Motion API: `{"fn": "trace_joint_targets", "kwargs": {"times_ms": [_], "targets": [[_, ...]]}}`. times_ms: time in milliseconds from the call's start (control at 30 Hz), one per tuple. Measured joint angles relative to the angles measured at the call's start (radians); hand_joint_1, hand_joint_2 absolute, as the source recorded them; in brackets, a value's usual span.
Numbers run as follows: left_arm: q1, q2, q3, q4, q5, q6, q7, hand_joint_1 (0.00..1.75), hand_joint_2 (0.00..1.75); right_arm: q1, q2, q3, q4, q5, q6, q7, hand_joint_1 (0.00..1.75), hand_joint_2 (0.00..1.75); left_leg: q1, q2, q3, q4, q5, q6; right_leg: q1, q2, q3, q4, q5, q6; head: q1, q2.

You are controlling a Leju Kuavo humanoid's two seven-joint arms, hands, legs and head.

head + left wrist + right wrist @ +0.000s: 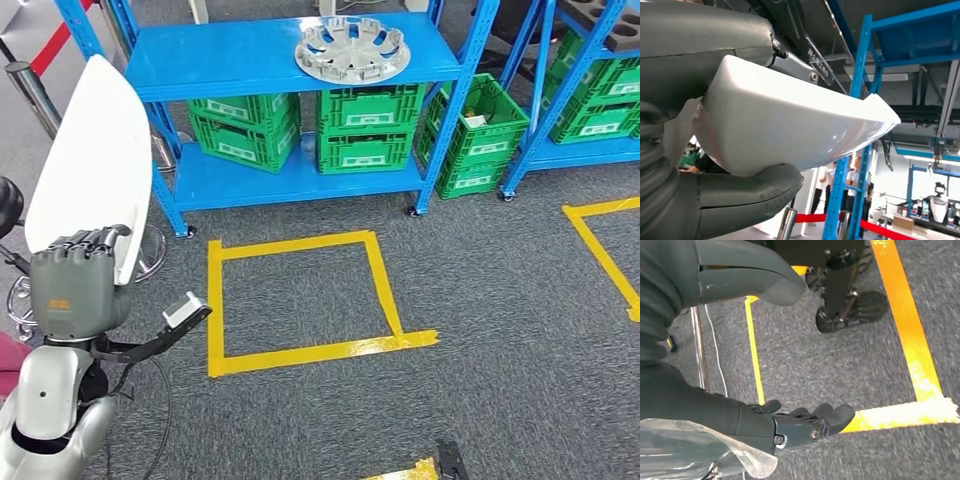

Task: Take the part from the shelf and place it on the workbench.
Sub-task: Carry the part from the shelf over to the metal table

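Observation:
The part is a long white curved panel (94, 150), held upright at the left of the head view. My left hand (79, 285) grips its lower end, fingers wrapped over the edge. In the left wrist view the same white panel (791, 130) lies between my thumb and the darker fingers of the left hand (726, 200). My right hand (798, 425) hangs low over the grey carpet with its fingers stretched out and apart, holding nothing.
Ahead stands a blue shelf (226, 60) carrying a silver wheel cover (352, 48), with green crates (367, 125) underneath. A yellow tape square (219, 300) marks the carpet before it. A second blue shelf (589, 150) is at right. People (825, 187) stand behind a red barrier.

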Motion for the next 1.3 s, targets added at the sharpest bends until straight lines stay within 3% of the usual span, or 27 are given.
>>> {"fn": "trace_joint_targets", "kwargs": {"times_ms": [67, 133, 200, 233, 267, 333, 400, 533, 667, 867, 1200, 1300], "targets": [[-0.001, -0.014, 0.011, 0.000, 0.000, -0.005, -0.010, 1.75, 1.75, 0.001, 0.001, -0.001, 0.000, 0.002, 0.000, 0.004, 0.00, 1.75, 0.006, 0.002, -0.007, -0.011, 0.015, 0.014, -0.001, 0.003, -0.026, 0.045, -0.036, 0.011, 0.003, 0.000], [-0.002, -0.026, 0.020, 0.002, 0.000, -0.010, -0.014, 1.75, 1.75, 0.001, 0.001, -0.002, 0.000, 0.004, 0.000, 0.008, 0.00, 1.75, 0.007, 0.003, -0.022, -0.013, 0.027, 0.021, -0.007, 0.005, -0.078, 0.165, -0.106, 0.022, 0.006, 0.000], [-0.001, -0.035, 0.027, 0.005, 0.000, -0.017, -0.019, 1.75, 1.75, 0.004, 0.002, -0.002, 0.000, 0.010, 0.001, 0.014, 0.00, 1.75, 0.006, 0.002, -0.037, -0.011, 0.038, 0.021, -0.012, 0.005, -0.116, 0.266, -0.144, 0.029, 0.006, 0.000], [0.000, -0.039, 0.031, 0.006, 0.000, -0.019, -0.022, 1.75, 1.75, 0.005, 0.002, -0.002, 0.000, 0.014, 0.002, 0.017, 0.00, 1.75, 0.006, 0.001, -0.042, -0.010, 0.042, 0.019, -0.013, 0.005, -0.110, 0.267, -0.137, 0.031, 0.006, 0.000], [0.001, -0.041, 0.033, 0.008, 0.000, -0.021, -0.023, 1.75, 1.75, 0.006, 0.002, -0.002, 0.000, 0.019, 0.004, 0.020, 0.00, 1.75, 0.006, 0.001, -0.045, -0.009, 0.045, 0.016, -0.015, 0.005, -0.082, 0.225, -0.111, 0.031, 0.006, 0.000], [0.002, -0.044, 0.037, 0.009, 0.000, -0.021, -0.023, 1.75, 1.75, 0.006, 0.002, -0.002, 0.000, 0.024, 0.006, 0.023, 0.00, 1.75, 0.004, 0.000, -0.049, -0.008, 0.050, 0.009, -0.017, 0.005, 0.003, 0.078, -0.055, 0.029, 0.006, 0.000], [0.001, -0.046, 0.041, 0.009, 0.000, -0.021, -0.023, 1.75, 1.75, 0.005, 0.004, -0.002, 0.000, 0.026, 0.007, 0.023, 0.00, 1.75, 0.000, 0.001, -0.055, -0.004, 0.054, 0.003, -0.017, 0.006, 0.054, -0.014, -0.032, 0.022, 0.006, 0.000], [0.002, -0.047, 0.047, 0.009, 0.000, -0.021, -0.023, 1.75, 1.75, 0.009, 0.008, -0.003, 0.000, 0.029, 0.007, 0.025, 0.00, 1.75, -0.002, 0.000, -0.065, -0.001, 0.065, 0.012, -0.014, 0.007, 0.051, -0.022, -0.027, 0.013, 0.005, 0.000], [0.001, -0.048, 0.052, 0.009, 0.000, -0.021, -0.023, 1.75, 1.75, 0.009, 0.008, -0.003, 0.000, 0.031, 0.007, 0.025, 0.00, 1.75, 0.001, 0.000, -0.066, -0.008, 0.074, -0.001, -0.010, 0.006, 0.046, -0.018, -0.024, 0.006, 0.005, 0.000], [0.001, -0.047, 0.054, 0.010, 0.000, -0.021, -0.019, 1.75, 1.75, 0.008, 0.008, -0.003, 0.000, 0.034, 0.009, 0.026, 0.00, 1.75, 0.004, 0.000, -0.070, -0.011, 0.080, -0.011, -0.007, 0.005, 0.040, -0.017, -0.021, -0.002, 0.005, 0.000], [0.007, -0.020, 0.085, 0.010, 0.000, -0.031, -0.001, 1.75, 1.75, 0.009, 0.022, -0.003, 0.000, 0.063, 0.021, 0.034, 0.00, 1.75, 0.004, -0.001, -0.079, -0.010, 0.084, -0.016, -0.008, 0.005, 0.033, -0.016, -0.016, -0.002, 0.005, 0.000], [0.010, -0.015, 0.093, 0.010, 0.000, -0.033, -0.001, 1.75, 1.75, 0.008, 0.027, -0.003, 0.000, 0.069, 0.019, 0.038, 0.00, 1.75, 0.002, -0.001, -0.083, -0.003, 0.082, -0.012, -0.010, 0.004, 0.031, -0.016, -0.014, 0.001, 0.005, 0.000]]}}
